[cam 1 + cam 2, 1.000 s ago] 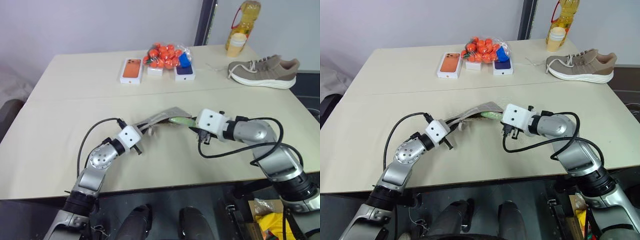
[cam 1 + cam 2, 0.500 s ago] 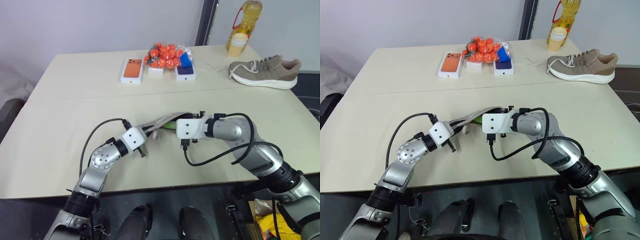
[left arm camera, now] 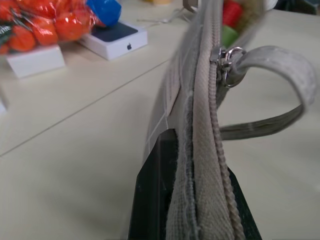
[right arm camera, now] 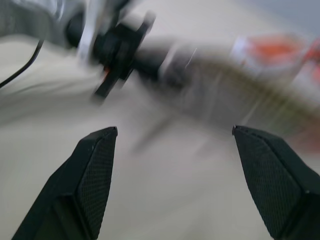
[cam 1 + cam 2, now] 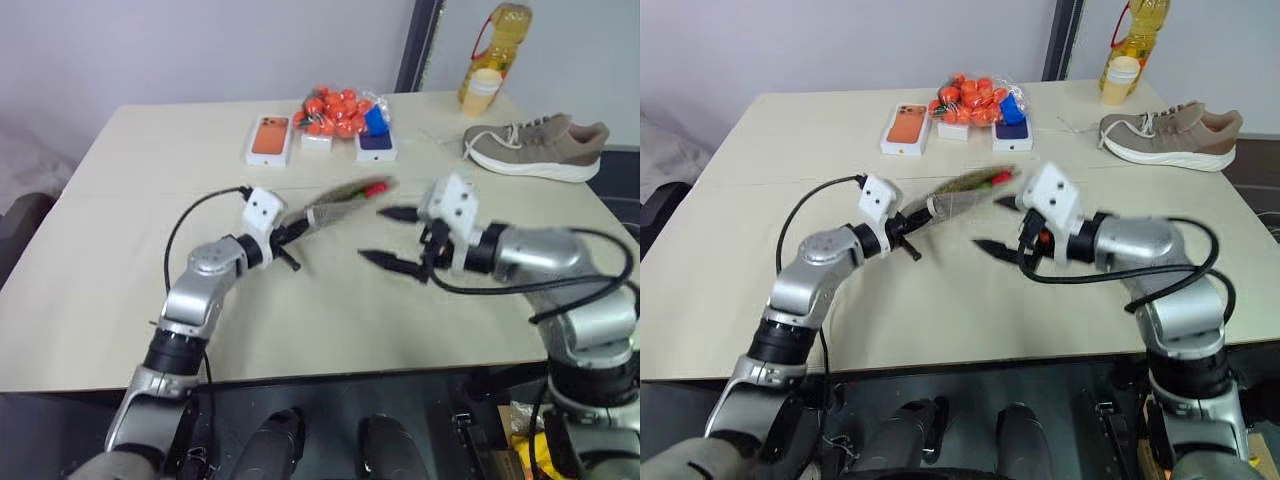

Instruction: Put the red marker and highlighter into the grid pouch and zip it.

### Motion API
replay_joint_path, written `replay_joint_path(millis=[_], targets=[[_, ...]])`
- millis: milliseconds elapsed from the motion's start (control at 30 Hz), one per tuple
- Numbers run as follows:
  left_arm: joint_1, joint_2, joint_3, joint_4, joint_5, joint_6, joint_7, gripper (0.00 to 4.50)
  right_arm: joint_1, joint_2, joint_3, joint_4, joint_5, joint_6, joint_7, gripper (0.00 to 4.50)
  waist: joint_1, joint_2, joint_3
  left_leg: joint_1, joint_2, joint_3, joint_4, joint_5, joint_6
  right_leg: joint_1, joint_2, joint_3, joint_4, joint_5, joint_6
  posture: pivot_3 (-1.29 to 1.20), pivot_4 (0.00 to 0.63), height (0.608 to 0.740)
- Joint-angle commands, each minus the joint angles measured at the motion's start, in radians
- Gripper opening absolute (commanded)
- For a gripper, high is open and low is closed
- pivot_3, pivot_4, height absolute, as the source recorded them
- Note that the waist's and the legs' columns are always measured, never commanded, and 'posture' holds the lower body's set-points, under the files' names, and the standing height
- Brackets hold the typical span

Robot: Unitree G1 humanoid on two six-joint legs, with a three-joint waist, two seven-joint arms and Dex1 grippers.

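Grid pouch (image 5: pixel 335 207) is up off the table (image 5: pixel 120 250) right now, held out roughly level by one end, with its far end pointing toward the right tool. The left tool (image 5: pixel 283 237) has its fingers pressed together on the near-left end of it; in the left wrist view you can see the pouch's zipper tape pinched between the black fingers (image 3: pixel 152 200), with the metal slider and its pale cord pull (image 3: pixel 280 85) hanging a bit further along.

At the open far end of the pouch there's a red tip poking out, so the red marker (image 5: pixel 375 187) looks to be inside, and a bit of green right beside it is the highlighter (image 3: pixel 229 36), also in there.

The right tool (image 5: pixel 392 237) sits just to the right of the pouch with its two fingers spread wide and nothing between them, not touching the pouch.

Further back on the table: an orange phone box (image 5: pixel 269 139), a bag of small orange fruit (image 5: pixel 340 108), and a dark blue box (image 5: pixel 375 146). Far right there's a beige sneaker (image 5: pixel 535 147) and a bottle of yellow oil (image 5: pixel 493 55).
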Motion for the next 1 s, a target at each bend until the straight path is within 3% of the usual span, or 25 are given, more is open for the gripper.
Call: replay_joint_path(millis=[33,233,533,667,767,833,1000], targets=[[-0.060,-0.036,0.022,-0.007,-0.065,0.086,0.000,0.00,-0.006,0.108,0.043,0.001,-0.011,0.009,-0.158,3.82,-0.011,0.000,0.000,0.000,0.000,0.000,0.000,0.000,0.000,0.000,0.000,0.000,0.000,0.000,0.000,0.00,0.150,0.740],[-0.078,-0.089,0.031,-0.020,-0.099,0.148,0.019,0.00,-0.049,0.262,0.096,0.104,-0.041,-0.005,-0.333,3.82,-0.015,0.000,0.000,0.000,0.000,-0.001,0.000,0.000,-0.001,0.000,0.001,0.000,0.001,0.000,0.000,0.00,0.150,0.740],[-0.036,-0.089,0.010,-0.071,-0.089,0.163,0.038,0.00,-0.105,0.322,0.112,0.205,-0.058,-0.077,-0.428,3.82,-0.014,0.000,0.000,0.000,0.000,0.000,0.000,0.001,-0.001,0.000,0.001,0.000,0.001,0.000,0.000,0.00,0.150,0.740],[-0.016,-0.080,0.004,-0.087,-0.082,0.159,0.042,0.00,-0.118,0.322,0.100,0.226,-0.042,-0.092,-0.431,2.57,-0.014,0.000,0.000,0.000,0.000,0.000,0.000,0.001,-0.001,0.000,0.001,0.001,0.001,0.000,0.000,0.00,0.150,0.740],[-0.010,-0.079,0.004,-0.094,-0.081,0.158,0.048,0.00,-0.121,0.322,0.095,0.222,-0.026,-0.095,-0.424,0.84,-0.014,0.000,0.000,0.000,0.000,0.000,0.000,0.001,-0.001,-0.001,0.001,0.001,0.001,0.000,0.000,0.00,0.150,0.740],[-0.009,-0.079,0.005,-0.092,-0.078,0.154,0.052,0.00,-0.122,0.326,0.086,0.218,-0.010,-0.090,-0.425,0.03,-0.014,0.000,0.000,0.000,0.000,0.000,0.000,0.001,-0.001,-0.001,0.001,0.001,0.001,0.000,0.000,0.00,0.150,0.740],[-0.008,-0.076,0.002,-0.085,-0.062,0.133,0.064,0.00,-0.115,0.326,0.055,0.190,0.039,-0.075,-0.426,0.03,-0.014,0.000,0.000,0.000,0.000,0.000,0.000,0.001,-0.001,0.000,0.001,0.001,0.001,0.000,0.000,0.00,0.150,0.740]])
